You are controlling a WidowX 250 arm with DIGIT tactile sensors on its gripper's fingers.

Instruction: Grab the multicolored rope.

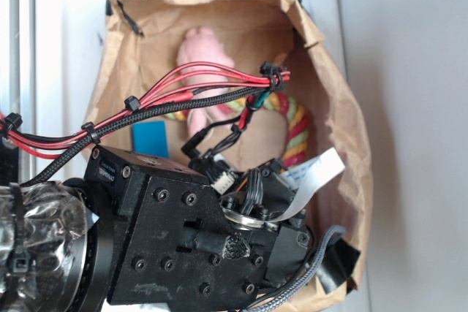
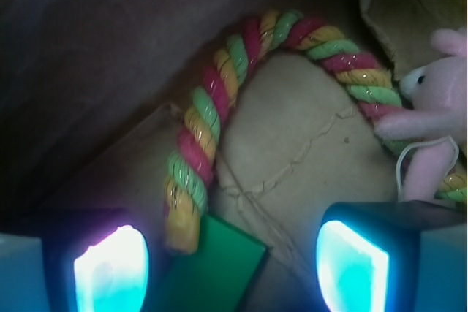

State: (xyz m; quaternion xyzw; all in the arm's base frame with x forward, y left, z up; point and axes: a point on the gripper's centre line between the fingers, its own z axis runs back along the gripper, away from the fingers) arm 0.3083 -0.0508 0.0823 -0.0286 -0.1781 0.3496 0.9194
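Observation:
The multicolored rope (image 2: 212, 118), twisted in red, yellow and pale green, arcs across the brown paper floor of the bag; its near end lies just ahead of my left finger. In the exterior view the multicolored rope (image 1: 296, 126) curves along the bag's right wall, partly behind cables. My gripper (image 2: 230, 264) is open, its two glowing pads wide apart with nothing held. The gripper's fingers are hidden behind the arm in the exterior view.
A pink plush animal (image 2: 439, 100) lies on the rope's far right part, also visible as the pink plush (image 1: 201, 56) deep in the bag. A green flat block (image 2: 216, 268) sits between my pads by the rope's end. The brown paper bag (image 1: 344, 129) walls surround everything.

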